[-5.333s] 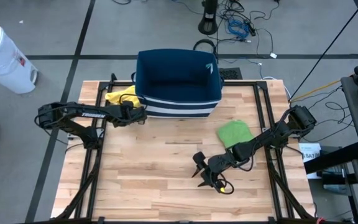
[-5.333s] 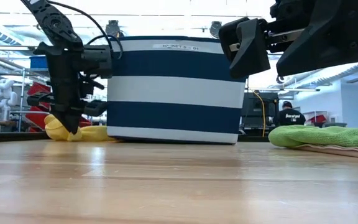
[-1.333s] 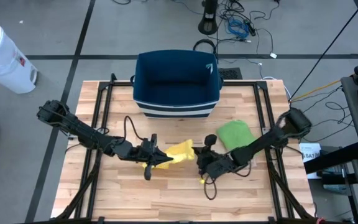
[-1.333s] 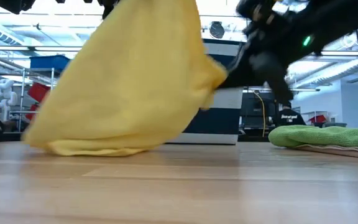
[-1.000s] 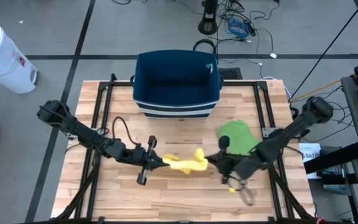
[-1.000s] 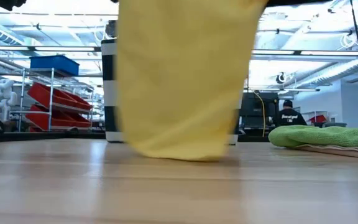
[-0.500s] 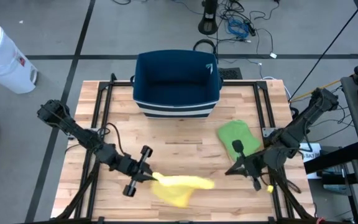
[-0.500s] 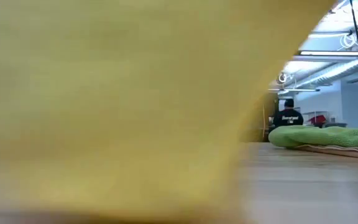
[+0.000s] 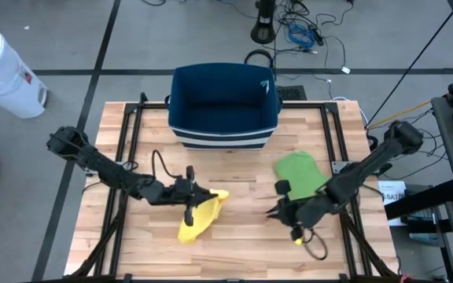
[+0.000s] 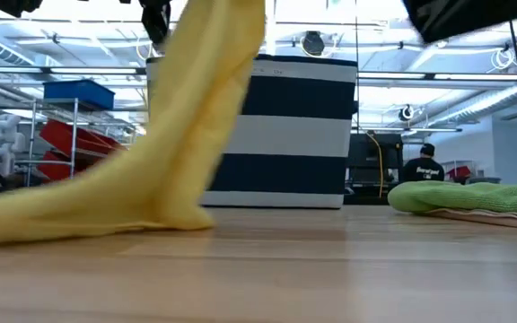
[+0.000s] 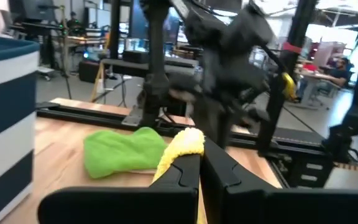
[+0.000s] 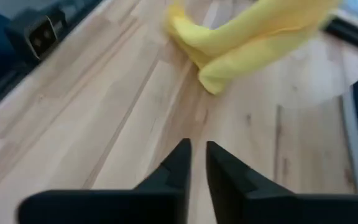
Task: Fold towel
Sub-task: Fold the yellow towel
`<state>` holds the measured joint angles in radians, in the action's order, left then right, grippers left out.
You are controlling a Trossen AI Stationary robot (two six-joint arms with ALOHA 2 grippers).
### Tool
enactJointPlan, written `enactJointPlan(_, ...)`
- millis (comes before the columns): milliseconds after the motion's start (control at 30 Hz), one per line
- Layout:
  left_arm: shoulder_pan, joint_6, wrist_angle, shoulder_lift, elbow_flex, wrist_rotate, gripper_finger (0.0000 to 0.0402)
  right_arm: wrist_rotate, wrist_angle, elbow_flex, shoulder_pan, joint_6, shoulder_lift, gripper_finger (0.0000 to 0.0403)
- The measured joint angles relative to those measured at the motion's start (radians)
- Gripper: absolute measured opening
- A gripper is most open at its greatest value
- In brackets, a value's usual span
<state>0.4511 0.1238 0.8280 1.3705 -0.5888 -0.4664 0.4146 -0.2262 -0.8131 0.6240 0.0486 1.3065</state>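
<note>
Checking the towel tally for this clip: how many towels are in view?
2. A yellow towel hangs from the left pincer near the table's middle, trailing onto the wood. A green towel lies right of it. The basket could hide more.

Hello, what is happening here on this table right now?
The left gripper is shut on one end of a yellow towel and holds it up, while the rest of the towel trails on the wooden table. The right gripper is near the table's middle, apart from the towel and holding nothing. A green towel lies to the right, and a striped basket stands at the back.
</note>
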Motion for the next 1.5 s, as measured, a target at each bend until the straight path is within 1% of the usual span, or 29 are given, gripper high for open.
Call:
enactJointPlan(167,-0.038,0.004,0.021,0.000,0.000,-0.001,0.0000,-0.001,0.192,0.000,-0.027,-0.038,0.185,0.0112)
enactJointPlan(267,-0.070,0.040,0.006,0.000,0.000,-0.006,0.0000,0.027,0.336,0.000,-0.058,-0.051,0.297,0.0138)
enactJointPlan(400,-0.113,0.111,-0.045,0.000,0.000,-0.047,0.0000,0.035,0.512,0.000,-0.103,-0.077,0.431,0.0144)
enactJointPlan(500,-0.138,0.138,-0.091,0.000,0.000,-0.057,0.0000,0.031,0.630,0.000,-0.123,-0.103,0.510,0.0137)
enactJointPlan(600,-0.158,0.160,-0.140,0.000,0.000,-0.058,0.0000,0.030,0.707,0.000,-0.135,-0.128,0.567,0.0129)
enactJointPlan(800,-0.187,0.165,-0.184,0.000,0.000,-0.066,0.0000,0.030,0.815,-0.001,-0.166,-0.168,0.629,0.0118)
enactJointPlan(967,-0.206,0.166,-0.200,0.000,0.000,-0.067,0.0000,0.031,0.867,-0.001,-0.216,-0.192,0.662,0.0117)
enactJointPlan(1033,-0.207,0.166,-0.208,0.000,0.000,-0.069,0.0000,0.007,0.869,-0.001,-0.240,-0.194,0.675,0.0117)
enactJointPlan(1133,-0.206,0.164,-0.210,0.000,0.000,-0.069,0.0000,-0.071,0.885,-0.001,-0.271,-0.194,0.681,0.0116)
enactJointPlan(1167,-0.206,0.164,-0.215,0.000,0.000,-0.069,0.0000,-0.079,0.894,-0.001,-0.277,-0.194,0.682,0.0116)
enactJointPlan(1333,-0.207,0.164,-0.221,0.000,0.000,-0.069,0.0000,-0.084,0.928,-0.001,-0.289,-0.238,0.682,0.0116)
enactJointPlan(1500,-0.207,0.163,-0.226,0.000,0.000,-0.069,0.0000,-0.080,0.934,-0.001,-0.293,-0.248,0.682,0.0116)
